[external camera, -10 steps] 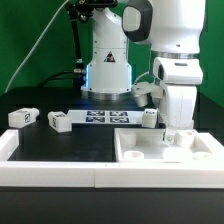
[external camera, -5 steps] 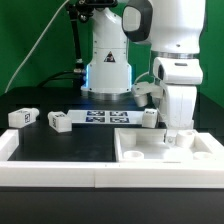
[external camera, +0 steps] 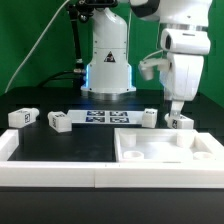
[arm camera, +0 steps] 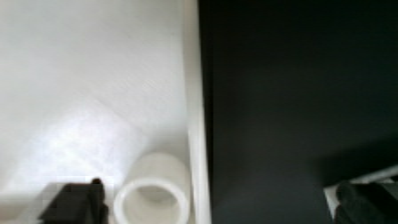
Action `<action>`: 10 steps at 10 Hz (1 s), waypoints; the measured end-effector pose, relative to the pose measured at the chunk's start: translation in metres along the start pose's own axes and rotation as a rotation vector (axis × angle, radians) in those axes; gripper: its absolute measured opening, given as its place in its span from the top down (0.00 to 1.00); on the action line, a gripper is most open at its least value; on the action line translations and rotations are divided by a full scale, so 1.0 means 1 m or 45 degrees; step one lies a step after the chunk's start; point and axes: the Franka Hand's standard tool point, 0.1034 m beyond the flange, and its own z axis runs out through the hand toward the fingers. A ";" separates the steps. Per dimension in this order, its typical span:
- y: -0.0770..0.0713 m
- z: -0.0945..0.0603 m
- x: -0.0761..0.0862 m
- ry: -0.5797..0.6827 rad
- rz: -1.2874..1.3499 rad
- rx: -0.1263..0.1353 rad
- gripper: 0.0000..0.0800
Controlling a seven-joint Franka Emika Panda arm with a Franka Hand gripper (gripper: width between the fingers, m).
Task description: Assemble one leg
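Observation:
One leg, a short white post with a marker tag, lies on the black table just behind the far right corner of the large white panel. In the wrist view a round hollow post shows on the white panel, close to the panel's edge. My gripper hangs just above this leg. Its jaws are wide open and hold nothing; one finger shows beside the panel's round post. Three more legs are on the black table: one behind the panel, two at the exterior view's left.
The marker board lies flat on the table between the legs. The arm's white base stands behind it. A low white wall borders the table's front and the exterior view's left. Black table lies beside the panel edge.
My gripper has risen from down at the panel's far right corner and now hangs higher. The leg that it covered now shows lying free below it.

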 end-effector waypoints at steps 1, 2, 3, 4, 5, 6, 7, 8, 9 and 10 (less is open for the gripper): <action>0.000 -0.008 0.002 0.001 0.037 -0.018 0.19; -0.001 -0.004 0.000 0.000 0.025 -0.007 0.19; -0.002 -0.002 0.000 -0.001 0.037 -0.002 0.19; -0.002 -0.002 0.000 0.002 0.159 -0.001 0.19; -0.003 -0.001 0.000 0.002 0.266 0.001 0.19; -0.006 0.001 0.002 0.029 0.451 -0.009 0.19; -0.015 0.005 0.006 0.046 0.619 -0.008 0.19; -0.024 0.008 0.010 0.048 0.771 0.008 0.19; -0.029 0.008 0.020 0.063 0.924 0.011 0.19; -0.033 0.009 0.027 0.077 1.037 0.016 0.19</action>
